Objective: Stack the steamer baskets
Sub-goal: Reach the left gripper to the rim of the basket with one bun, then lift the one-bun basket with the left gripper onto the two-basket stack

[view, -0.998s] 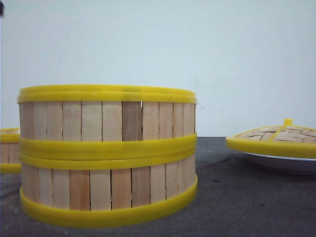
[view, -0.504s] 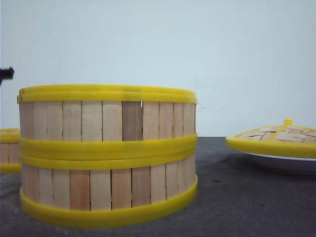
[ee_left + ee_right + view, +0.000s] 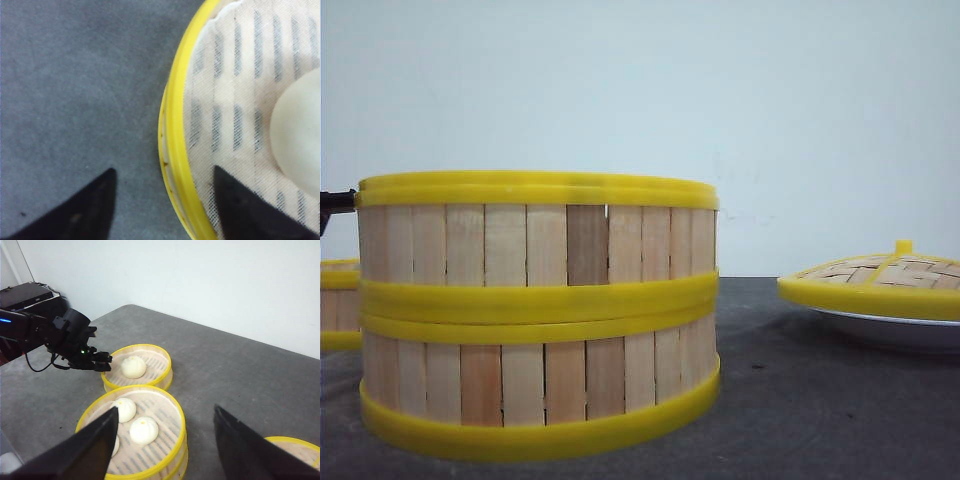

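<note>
Two steamer baskets stand stacked (image 3: pixel 538 310) at the table's front left; from above the stack (image 3: pixel 145 450) shows buns in its top basket. A third steamer basket (image 3: pixel 159 360) sits alone behind it to the left, barely showing at the front view's edge (image 3: pixel 336 300), with one bun (image 3: pixel 300 135) inside. My left gripper (image 3: pixel 164 200) is open and straddles that basket's yellow rim (image 3: pixel 172 145), one finger outside, one inside. It also shows from afar (image 3: pixel 106 358) and as a black tip (image 3: pixel 332 200). My right gripper (image 3: pixel 165 440) hangs open high above the stack, holding nothing.
A woven lid with yellow rim and knob (image 3: pixel 880 280) rests on a white plate (image 3: pixel 890 328) at the right; its edge also shows in the right wrist view (image 3: pixel 297 450). Grey felt covers the table (image 3: pixel 820 400). A dark box (image 3: pixel 25 295) stands at the table's far left.
In the front view the left gripper's black tip has come down from the upper left corner to the level of the stack's top rim. Baskets and lid have not moved.
</note>
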Robot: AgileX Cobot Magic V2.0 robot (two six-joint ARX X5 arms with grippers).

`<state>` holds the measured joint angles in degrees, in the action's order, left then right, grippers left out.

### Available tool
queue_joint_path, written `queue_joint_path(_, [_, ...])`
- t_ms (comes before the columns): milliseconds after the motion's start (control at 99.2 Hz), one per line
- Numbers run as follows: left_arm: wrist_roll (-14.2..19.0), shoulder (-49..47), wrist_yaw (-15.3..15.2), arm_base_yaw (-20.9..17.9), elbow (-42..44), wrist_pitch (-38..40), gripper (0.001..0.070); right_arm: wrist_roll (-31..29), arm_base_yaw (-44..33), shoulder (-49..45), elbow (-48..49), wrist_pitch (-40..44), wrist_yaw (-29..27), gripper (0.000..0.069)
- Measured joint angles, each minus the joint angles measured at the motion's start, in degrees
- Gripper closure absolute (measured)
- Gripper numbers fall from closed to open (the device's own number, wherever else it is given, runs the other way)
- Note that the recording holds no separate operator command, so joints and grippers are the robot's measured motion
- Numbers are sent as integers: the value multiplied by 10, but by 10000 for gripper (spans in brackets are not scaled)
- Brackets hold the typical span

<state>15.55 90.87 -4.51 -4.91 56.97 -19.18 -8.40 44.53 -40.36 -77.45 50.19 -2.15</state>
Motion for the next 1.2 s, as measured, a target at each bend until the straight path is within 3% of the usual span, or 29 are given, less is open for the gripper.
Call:
queue_joint_path(141, [5,0,3,2,1,4,605,0,0,0,0,0,-16,319])
queue_joint_path(312, [11,0,-1,1,2,4,665,0,0,0,0,2,-24,319])
queue_joint_path(544, [11,0,3,-3,2,4,678,-3,0,0,0,5,-24,319])
queue_joint_path(796, [10,0,45,-26,28,-44,680,-9,0,0,0,15,-24,319])
queue_joint_path(1089, [-10,0,54,-41,167,-151,680,-11,0,0,0,15,-24,319])
queue_joint_path(1200, [-13,-7,76,-41,234,-177,680,-13,0,0,0,15,-24,319])
